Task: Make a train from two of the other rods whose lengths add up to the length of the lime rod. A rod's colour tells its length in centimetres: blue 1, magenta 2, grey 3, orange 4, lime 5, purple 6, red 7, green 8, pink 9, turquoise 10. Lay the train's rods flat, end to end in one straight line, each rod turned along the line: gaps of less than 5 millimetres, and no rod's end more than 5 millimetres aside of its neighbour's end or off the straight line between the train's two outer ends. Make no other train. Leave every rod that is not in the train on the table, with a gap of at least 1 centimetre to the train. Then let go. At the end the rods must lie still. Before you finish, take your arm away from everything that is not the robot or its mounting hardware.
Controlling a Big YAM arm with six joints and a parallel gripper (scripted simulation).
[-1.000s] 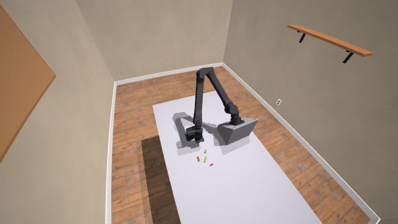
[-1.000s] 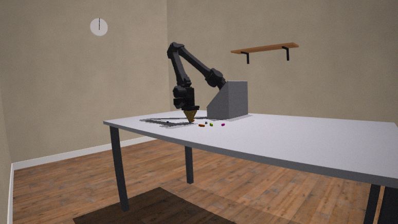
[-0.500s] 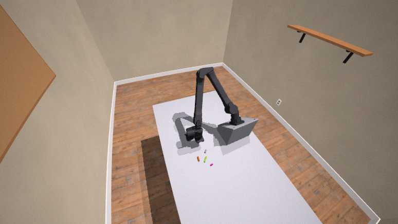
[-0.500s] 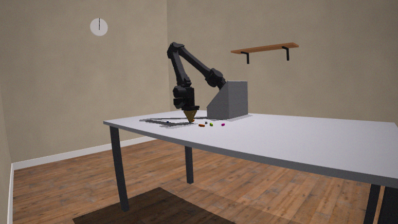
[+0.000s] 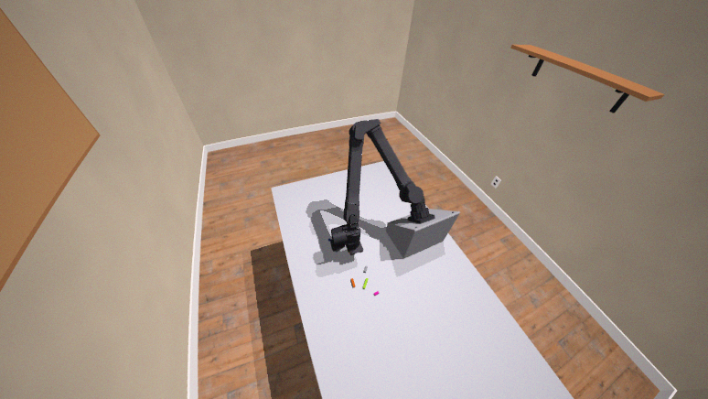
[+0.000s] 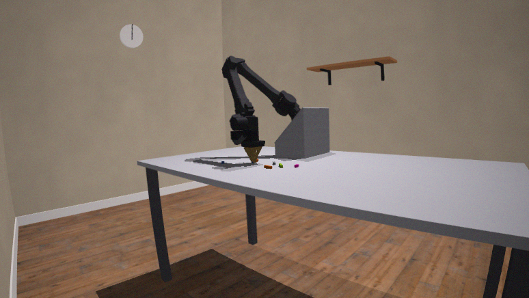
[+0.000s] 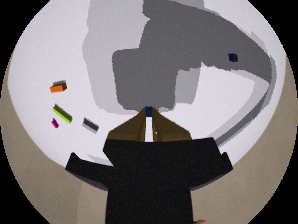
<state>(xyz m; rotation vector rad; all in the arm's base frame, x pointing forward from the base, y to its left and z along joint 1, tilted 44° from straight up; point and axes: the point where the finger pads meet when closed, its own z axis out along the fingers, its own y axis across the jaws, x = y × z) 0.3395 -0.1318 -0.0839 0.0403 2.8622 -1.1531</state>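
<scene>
The claw [image 5: 355, 250] [image 6: 253, 161] [image 7: 148, 111] is clamped on a small blue rod [image 7: 149, 111], low over the bench [image 5: 421, 337] [image 6: 388, 184] [image 7: 35, 60]. A partly hidden orange piece [image 6: 256, 160] shows just beside the fingertips in the exterior view; contact cannot be determined. Clock positions, wrist view, from the fingertips: lime rod [image 5: 365, 283] [image 6: 281, 165] [image 7: 62, 114] at 9; grey rod [image 5: 365, 269] [image 6: 273, 163] [image 7: 90, 125] between 8 and 9; magenta rod [image 5: 376, 293] [image 6: 296, 165] [image 7: 55, 123] near 9; loose orange rod [image 5: 352, 283] [image 6: 268, 167] [image 7: 58, 88] between 9 and 10; second blue piece [image 6: 223, 162] [image 7: 233, 57] at 2, in shadow. These five lie apart.

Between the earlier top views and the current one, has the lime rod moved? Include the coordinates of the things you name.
No. The lime rod [image 5: 365, 283] [image 6: 281, 165] [image 7: 62, 114] lies in the same place on the table, judged against the gray wedge-shaped arm mount [image 5: 423, 241] [image 6: 316, 132] in the top view.
</scene>
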